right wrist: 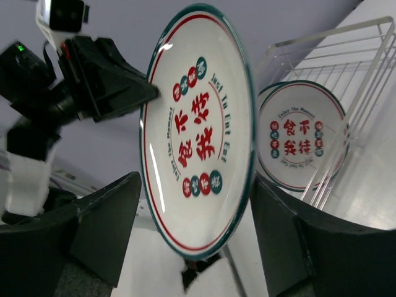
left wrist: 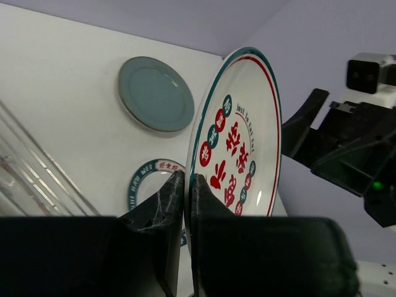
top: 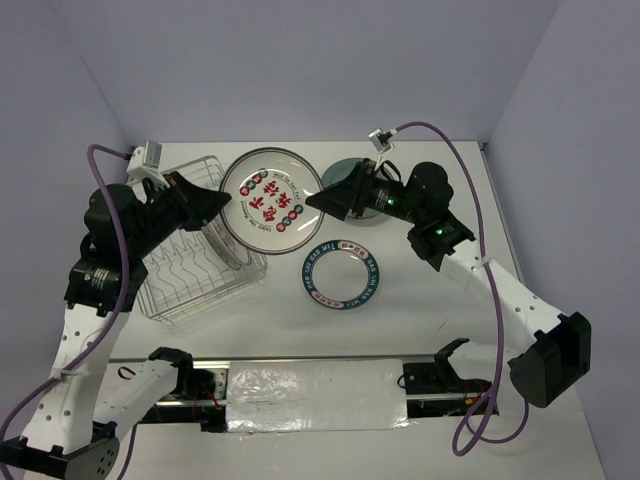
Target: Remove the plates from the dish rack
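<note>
One white red-character plate (right wrist: 303, 139) and another behind it stand upright in square silver wire dish rack (top: 190, 285). Matching round plate w/ teal-red rim (top: 268, 200), reading "Just To Eat Eat", is held up betw. the arms, just right of rack. Left gripper (left wrist: 187, 185) pinched on its rim. Right gripper (top: 316, 200) spread wide, fingers flanking opposite rim. Grey-teal plate (left wrist: 156, 94), blue-rimmed plate (top: 343, 272) lie flat on white table (top: 420, 330).
</note>
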`<control>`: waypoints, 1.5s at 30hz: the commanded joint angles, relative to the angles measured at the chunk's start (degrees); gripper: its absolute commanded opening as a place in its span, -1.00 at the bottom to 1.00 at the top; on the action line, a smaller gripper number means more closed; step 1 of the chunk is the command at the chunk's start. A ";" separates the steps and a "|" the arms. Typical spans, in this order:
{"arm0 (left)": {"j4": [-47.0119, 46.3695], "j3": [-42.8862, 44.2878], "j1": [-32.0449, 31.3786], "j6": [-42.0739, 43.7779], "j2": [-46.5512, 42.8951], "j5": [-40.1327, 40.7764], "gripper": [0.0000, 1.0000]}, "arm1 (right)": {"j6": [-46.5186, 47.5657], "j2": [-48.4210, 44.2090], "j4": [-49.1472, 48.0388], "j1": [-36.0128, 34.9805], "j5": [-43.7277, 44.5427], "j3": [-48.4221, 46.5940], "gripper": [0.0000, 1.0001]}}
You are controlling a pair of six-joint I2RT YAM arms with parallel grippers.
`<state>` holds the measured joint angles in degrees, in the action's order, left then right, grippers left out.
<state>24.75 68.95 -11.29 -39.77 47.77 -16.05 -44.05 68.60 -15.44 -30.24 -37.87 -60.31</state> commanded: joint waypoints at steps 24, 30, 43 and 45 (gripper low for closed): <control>15.76 5.15 -0.05 10.94 1.72 26.77 0.99 | 15.83 -5.32 26.16 21.53 -0.18 15.22 -1.00; 16.82 3.74 -0.05 12.70 1.27 27.30 0.99 | 21.64 -0.58 27.93 22.33 0.43 20.23 -0.91; 17.17 0.84 -0.05 14.63 2.15 27.57 0.99 | 25.33 10.41 33.62 21.19 11.84 16.47 -0.15; 17.69 1.27 -0.05 14.81 2.42 28.18 0.99 | 25.95 11.29 36.08 19.79 16.05 14.97 0.02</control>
<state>43.03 69.80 -11.42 -26.81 50.13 10.76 -20.12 79.46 18.28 -8.80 -27.83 -40.99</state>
